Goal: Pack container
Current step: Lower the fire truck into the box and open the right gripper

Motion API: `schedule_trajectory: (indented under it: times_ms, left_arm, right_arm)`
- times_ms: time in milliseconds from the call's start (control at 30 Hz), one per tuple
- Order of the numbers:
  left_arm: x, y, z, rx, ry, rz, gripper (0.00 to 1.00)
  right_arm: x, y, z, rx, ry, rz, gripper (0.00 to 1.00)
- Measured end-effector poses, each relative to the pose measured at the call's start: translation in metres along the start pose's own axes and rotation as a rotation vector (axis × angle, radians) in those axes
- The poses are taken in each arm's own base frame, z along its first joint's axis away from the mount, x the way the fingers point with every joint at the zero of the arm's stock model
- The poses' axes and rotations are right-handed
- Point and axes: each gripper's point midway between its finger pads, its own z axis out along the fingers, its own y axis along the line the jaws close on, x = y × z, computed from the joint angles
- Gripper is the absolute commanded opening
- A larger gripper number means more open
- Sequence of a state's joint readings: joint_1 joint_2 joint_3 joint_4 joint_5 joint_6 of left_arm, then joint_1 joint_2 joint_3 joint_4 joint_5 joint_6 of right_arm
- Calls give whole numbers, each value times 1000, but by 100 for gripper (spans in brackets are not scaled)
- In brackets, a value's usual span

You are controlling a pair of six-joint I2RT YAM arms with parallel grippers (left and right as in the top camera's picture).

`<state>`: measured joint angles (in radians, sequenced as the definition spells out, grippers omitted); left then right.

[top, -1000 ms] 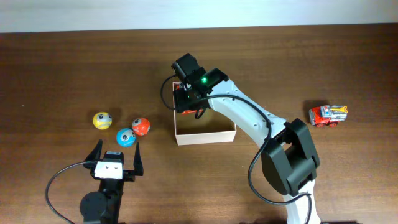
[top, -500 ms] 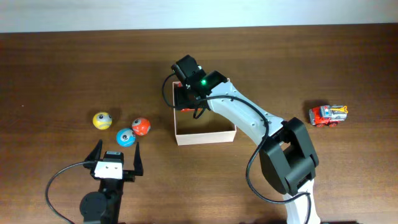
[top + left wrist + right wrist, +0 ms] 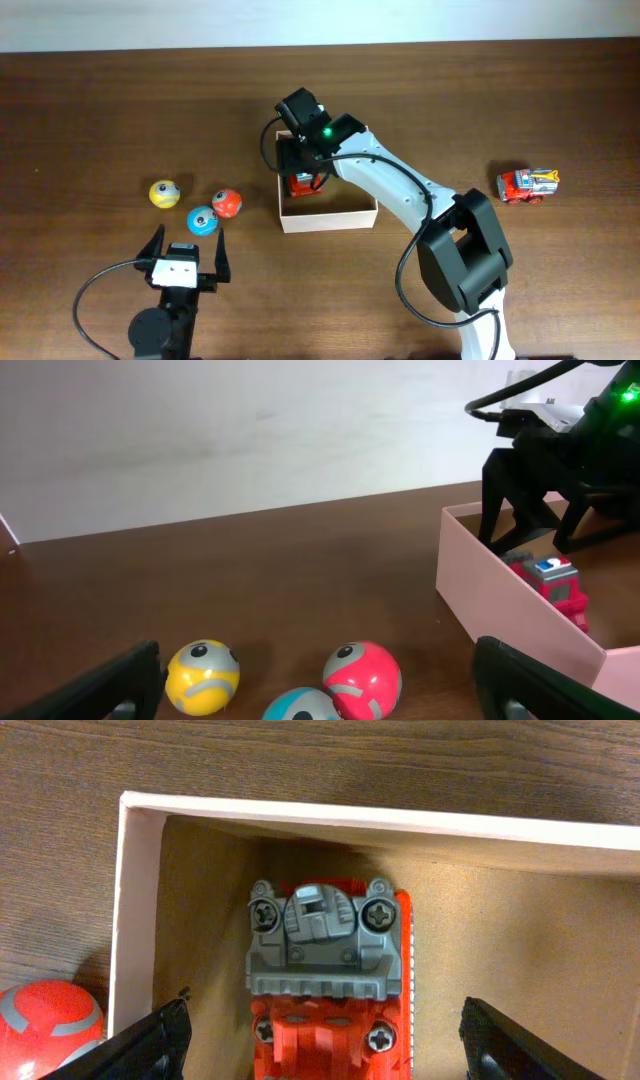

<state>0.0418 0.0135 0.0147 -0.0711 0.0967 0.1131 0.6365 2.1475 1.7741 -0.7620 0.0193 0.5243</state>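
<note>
1 red toy truck [image 3: 301, 183] lies inside the container [image 3: 340, 219]. It sits in the half nearest the balls, close beside that wall. Its long side runs from the far wall toward the near wall. You cannot tell from these views which end is its front. It is the only thing in the container.

The container sits flat near the middle of the desk [image 3: 100, 100] with its open side up. Its 4 white walls line up almost square with the desk edges.

Your right gripper [image 3: 300, 168] hangs over the truck at the container's far corner. Its 2 fingers are spread wide, 1 on each side, and they do not touch the truck.

Your left gripper [image 3: 186, 245] is held high by the near edge, spread wide and holding nothing. Just past it lie 3 balls: a yellow ball [image 3: 164, 193], a blue ball [image 3: 202, 219] and a red ball [image 3: 227, 203]. The blue and red ones are close together.

A second truck [image 3: 528, 185], red and white, stands on the desk well apart on the right. Its long side runs across, left to right.
</note>
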Motion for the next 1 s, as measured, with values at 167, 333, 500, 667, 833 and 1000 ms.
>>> schedule_trajectory:
  times_ms: [167,333,500,667,833,1000]
  left_arm:
    - [0,0,0,0,0,0,99]
    - [0,0,0,0,0,0,99]
    - [0,0,0,0,0,0,99]
    - [0,0,0,0,0,0,99]
    - [0,0,0,0,0,0,99]
    - [0,0,0,0,0,0,99]
  right_arm:
    - [0,0,0,-1,-1,-9,80]
    - [2,-1,0,6,10,-38,79]
    - [4,-5,-12,35,40,-74,74]
    - [-2,-14,-28,74,51,-87,68]
    - [4,-37,-35,136,100,-86,57]
    - [5,-47,-36,168,112,-83,57]
